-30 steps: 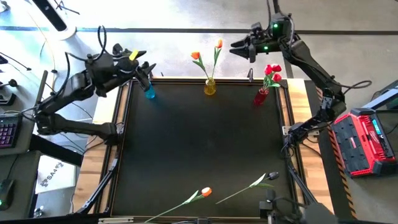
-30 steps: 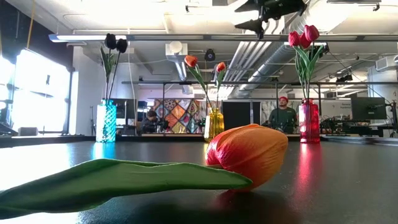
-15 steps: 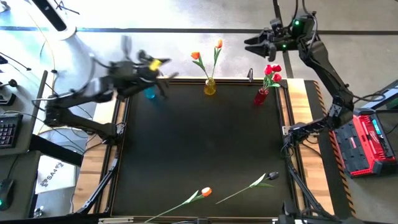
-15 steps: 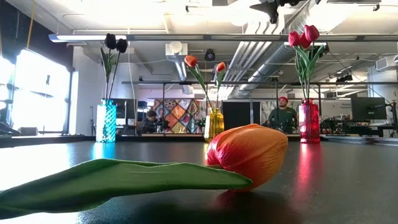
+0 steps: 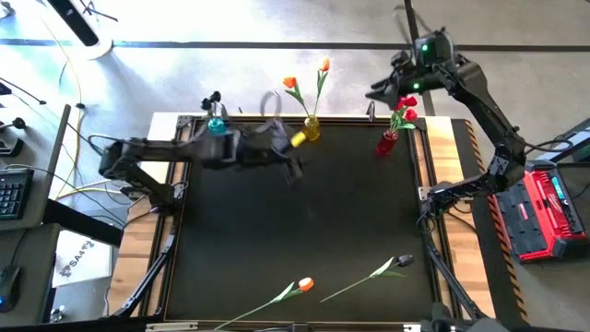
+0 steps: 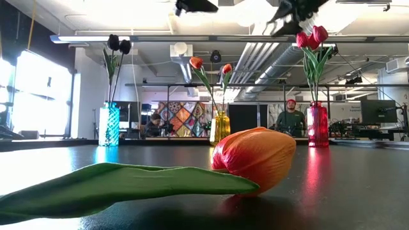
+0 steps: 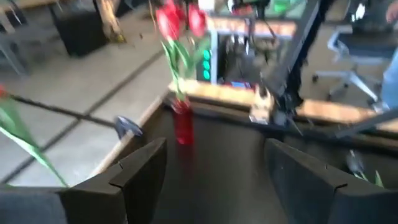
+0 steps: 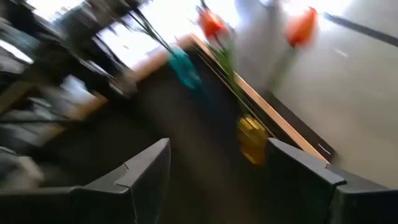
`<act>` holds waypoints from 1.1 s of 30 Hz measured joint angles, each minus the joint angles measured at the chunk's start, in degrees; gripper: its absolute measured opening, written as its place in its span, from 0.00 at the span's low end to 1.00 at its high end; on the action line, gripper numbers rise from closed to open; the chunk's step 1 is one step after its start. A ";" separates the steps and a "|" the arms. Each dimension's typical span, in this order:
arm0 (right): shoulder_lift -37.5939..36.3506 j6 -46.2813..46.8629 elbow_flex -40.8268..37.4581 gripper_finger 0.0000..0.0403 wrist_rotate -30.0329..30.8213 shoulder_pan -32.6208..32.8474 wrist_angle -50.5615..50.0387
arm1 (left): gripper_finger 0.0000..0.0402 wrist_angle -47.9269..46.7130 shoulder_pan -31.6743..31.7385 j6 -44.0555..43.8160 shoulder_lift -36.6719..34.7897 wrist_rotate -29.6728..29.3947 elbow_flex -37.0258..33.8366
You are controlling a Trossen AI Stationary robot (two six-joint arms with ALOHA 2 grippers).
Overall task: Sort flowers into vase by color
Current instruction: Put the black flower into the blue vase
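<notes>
Two tulips lie flat near the table's near edge: an orange-headed one (image 5: 305, 285) (image 6: 255, 156) and a dark-headed one (image 5: 406, 262). At the far edge stand a blue vase (image 5: 216, 126) (image 6: 108, 124) with black tulips (image 6: 118, 43), a yellow vase (image 5: 312, 129) (image 8: 252, 140) with orange tulips (image 5: 290, 83), and a red vase (image 5: 387, 141) (image 7: 181, 124) with red tulips (image 5: 402, 103). My left gripper (image 5: 295, 171) (image 7: 214, 168) is open and empty over the table's far middle. My right gripper (image 5: 378, 92) (image 8: 217, 174) is open and empty, high beside the red tulips.
The black tabletop (image 5: 304, 221) is framed by a wooden border (image 5: 461, 184). A red case (image 5: 539, 207) sits off the right side and a keyboard (image 5: 9, 194) off the left. People sit in the room beyond the far edge (image 6: 291, 118).
My left gripper has swung fast from beside the blue vase at the far left corner toward the right and the near edge, out over the table. My right gripper has drifted right and down toward the red tulips. No flower has moved.
</notes>
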 joint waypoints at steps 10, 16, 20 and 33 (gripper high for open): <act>-7.27 6.97 -0.03 0.62 15.41 14.75 -9.67 | 0.64 -4.36 -2.09 -12.69 4.83 -0.07 0.00; -12.26 22.43 -0.01 0.62 29.42 31.66 -12.64 | 0.63 -6.44 -1.39 -23.65 3.95 6.70 0.00; -13.03 37.81 -0.01 0.62 38.68 45.12 -18.74 | 0.61 -8.85 -4.14 -23.17 3.86 8.11 0.02; -12.51 87.45 -24.58 0.62 44.79 78.91 -14.37 | 0.59 -11.77 -12.53 -20.48 3.93 5.67 0.02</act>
